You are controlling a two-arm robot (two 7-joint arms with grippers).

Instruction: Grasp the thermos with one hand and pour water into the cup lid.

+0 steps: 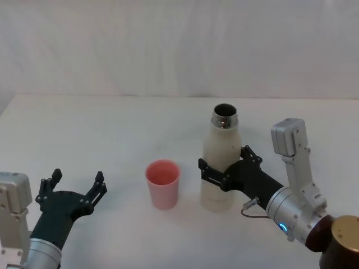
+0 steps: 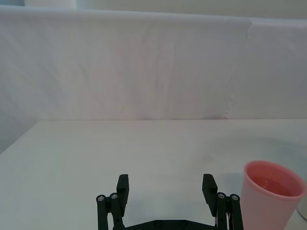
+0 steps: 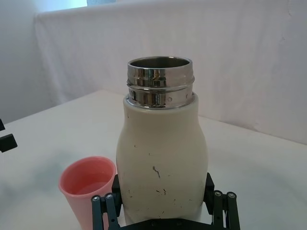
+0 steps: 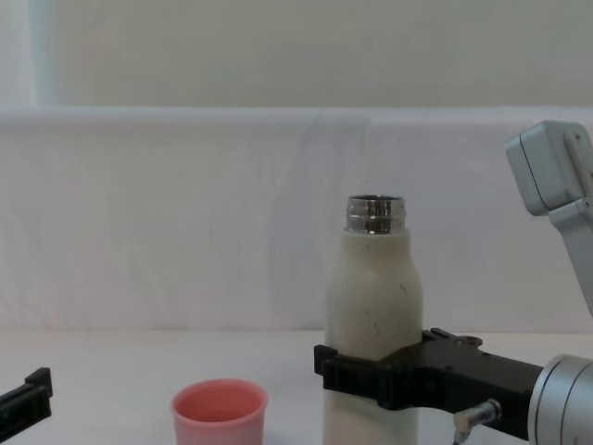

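The thermos (image 1: 221, 143) stands upright on the white table (image 1: 112, 129), cream-white, its steel neck open at the top. My right gripper (image 1: 224, 159) reaches in from the right and is open around its lower body, one black finger on each side. In the right wrist view the fingers (image 3: 103, 206) stand open on either side of the thermos (image 3: 160, 153). The pink cup lid (image 1: 163, 182) stands just left of the thermos, apart from it, and the cup lid (image 3: 86, 184) holds a little water. My left gripper (image 1: 78, 176) rests open near the table's front left, holding nothing.
A white cloth backdrop (image 4: 185, 213) hangs behind the table's far edge. Bare tabletop lies behind and to the left of the cup lid (image 2: 268, 196). The left gripper (image 2: 166, 182) points toward the backdrop, with the cup lid off to its side.
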